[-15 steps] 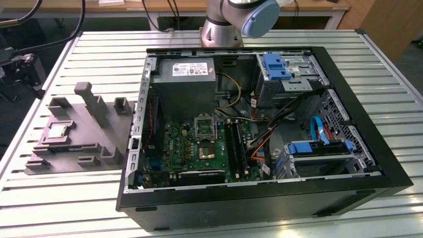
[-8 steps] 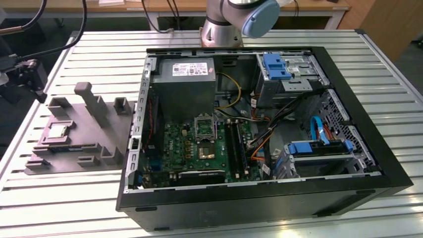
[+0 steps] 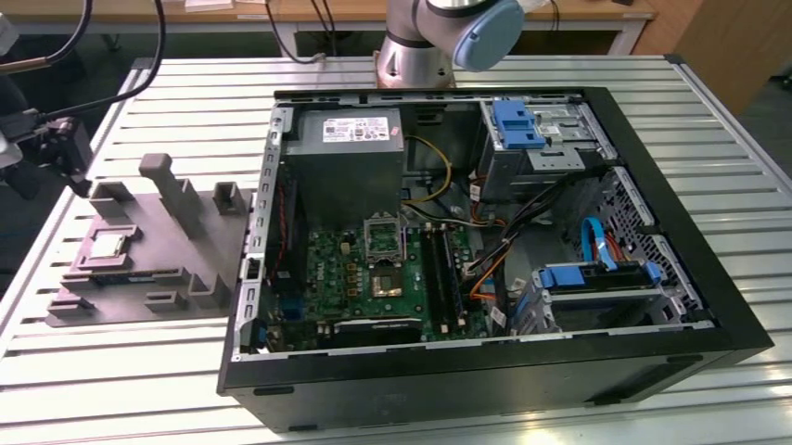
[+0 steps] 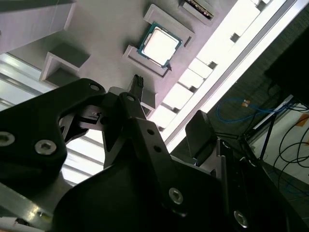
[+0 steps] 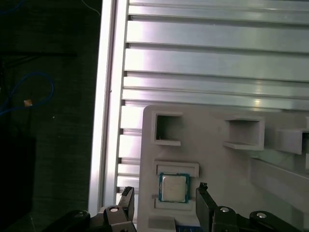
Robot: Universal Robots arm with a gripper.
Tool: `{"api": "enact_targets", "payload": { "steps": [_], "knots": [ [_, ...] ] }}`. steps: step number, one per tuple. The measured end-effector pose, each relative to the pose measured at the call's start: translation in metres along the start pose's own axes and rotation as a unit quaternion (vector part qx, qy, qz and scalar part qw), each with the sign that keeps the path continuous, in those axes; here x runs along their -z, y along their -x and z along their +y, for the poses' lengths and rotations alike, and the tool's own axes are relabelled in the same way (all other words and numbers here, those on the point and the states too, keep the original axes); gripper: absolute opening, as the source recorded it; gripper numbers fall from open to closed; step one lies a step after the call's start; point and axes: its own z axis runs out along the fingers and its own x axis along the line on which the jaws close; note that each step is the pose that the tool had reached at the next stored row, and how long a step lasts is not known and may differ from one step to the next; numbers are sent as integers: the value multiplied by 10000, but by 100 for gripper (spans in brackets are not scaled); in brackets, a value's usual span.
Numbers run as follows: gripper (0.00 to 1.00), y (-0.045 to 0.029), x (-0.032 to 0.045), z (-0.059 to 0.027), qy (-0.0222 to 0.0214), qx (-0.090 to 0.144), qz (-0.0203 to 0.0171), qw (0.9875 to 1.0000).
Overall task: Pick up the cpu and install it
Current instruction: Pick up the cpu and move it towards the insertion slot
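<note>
Your jaws are part open and hold nothing. In the first wrist view they sit either side of the cpu (image 5: 174, 188), clear of it with no contact. The cpu lies flat, pale top up, in a square pocket of the grey tray (image 3: 185, 250) on the slatted desk (image 3: 124, 371), at the exterior view's left. The open computer case (image 3: 495, 232) stands just beside the tray, motherboard (image 3: 371, 269) exposed.
</note>
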Motion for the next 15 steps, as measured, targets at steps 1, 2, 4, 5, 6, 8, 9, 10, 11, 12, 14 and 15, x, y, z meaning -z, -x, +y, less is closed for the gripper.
{"api": "enact_targets", "payload": {
  "steps": [1,2,4,5,6,8,9,10,11,12,14,15],
  "knots": [
    [62,0,-8,0,0,0,0,10000],
    [62,0,-17,-1,0,0,0,10000],
    [62,1,-33,-1,0,0,-1,10000],
    [62,1,-42,-2,0,0,0,10000],
    [62,1,-51,-6,0,0,0,10000],
    [62,3,-199,-33,0,0,0,10000],
    [62,3,-212,-34,0,0,0,10000],
    [62,4,-224,-34,-1,0,0,10000],
    [62,4,-224,-34,-1,0,0,10000],
    [62,4,-226,-34,-1,0,0,10000],
    [62,4,-233,-35,-1,0,-1,10000],
    [62,3,-235,-38,-1,0,-1,10000]
  ]
}}
